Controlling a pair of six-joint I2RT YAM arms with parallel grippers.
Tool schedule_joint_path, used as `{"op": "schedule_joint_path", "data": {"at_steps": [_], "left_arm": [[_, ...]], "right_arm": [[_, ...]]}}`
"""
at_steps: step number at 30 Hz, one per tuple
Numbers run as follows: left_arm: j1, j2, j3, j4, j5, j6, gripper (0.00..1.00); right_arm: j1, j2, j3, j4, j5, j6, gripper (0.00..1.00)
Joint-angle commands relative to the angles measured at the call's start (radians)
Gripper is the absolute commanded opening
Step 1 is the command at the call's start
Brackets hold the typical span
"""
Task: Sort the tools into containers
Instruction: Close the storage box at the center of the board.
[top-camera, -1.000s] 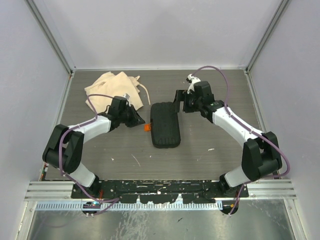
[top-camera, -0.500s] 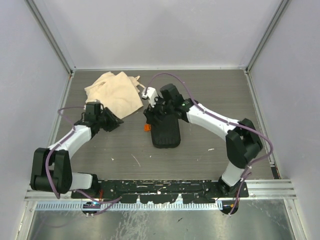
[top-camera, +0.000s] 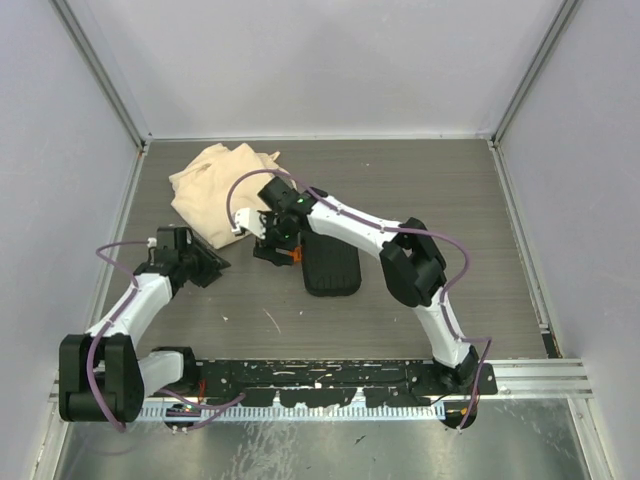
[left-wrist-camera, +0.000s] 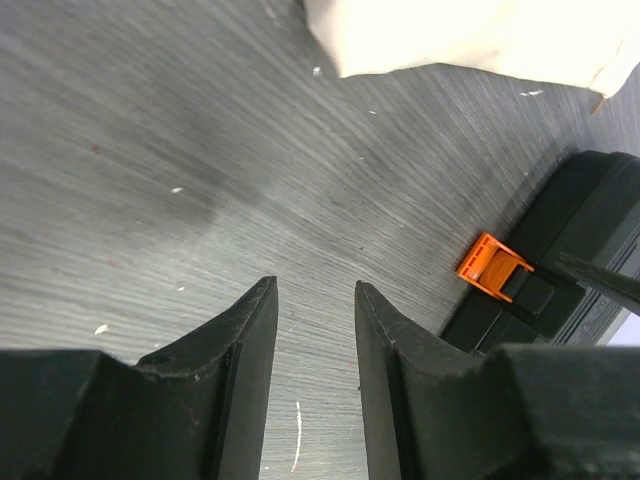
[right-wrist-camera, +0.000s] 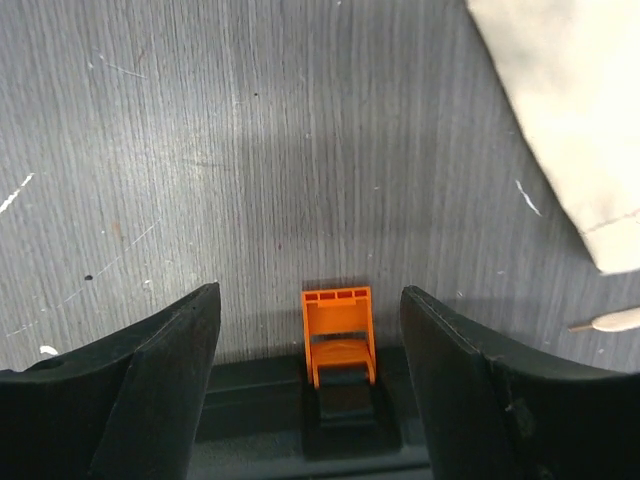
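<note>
Top external view has the black tool case (top-camera: 332, 262) shut at mid-table and the beige cloth bag (top-camera: 215, 190) crumpled far left, contents of both hidden, while the right gripper (right-wrist-camera: 310, 300), jaws spread, straddles the case's orange latch (right-wrist-camera: 338, 330) and the left gripper (left-wrist-camera: 315, 290), slightly parted and empty, hovers over bare table (top-camera: 420, 190) left of the case.

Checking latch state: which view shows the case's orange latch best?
Right wrist: the orange latch sits centred, head-on. Left wrist shows it smaller, obliquely; top external only an orange speck beside the right gripper.
</note>
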Motion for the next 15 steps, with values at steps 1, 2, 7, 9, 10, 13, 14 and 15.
{"op": "schedule_joint_path", "data": {"at_steps": [1,2,7,9,10,13,14,15], "left_arm": [[0.021,-0.059,-0.024,-0.051,-0.038,-0.007,0.38],[0.024,-0.062,-0.026,-0.059,-0.039,-0.004,0.38],[0.028,-0.076,-0.034,-0.080,-0.033,0.011,0.38],[0.028,-0.076,-0.032,-0.085,-0.030,0.017,0.38],[0.027,-0.075,-0.030,-0.087,-0.030,0.023,0.38],[0.029,-0.069,-0.024,-0.092,-0.028,0.033,0.38],[0.029,-0.067,-0.021,-0.094,-0.027,0.036,0.38],[0.029,-0.064,-0.015,-0.096,-0.026,0.039,0.38]], "right_arm": [[0.026,0.058,0.131,-0.124,0.105,-0.050,0.77],[0.031,0.077,0.151,-0.143,0.117,-0.061,0.77],[0.048,0.145,0.209,-0.174,0.210,-0.099,0.78],[0.050,0.163,0.235,-0.180,0.243,-0.113,0.78],[0.051,0.173,0.243,-0.187,0.251,-0.121,0.78],[0.054,0.196,0.275,-0.216,0.260,-0.143,0.79],[0.054,0.207,0.288,-0.234,0.262,-0.150,0.79],[0.056,0.216,0.299,-0.254,0.262,-0.158,0.79]]}}
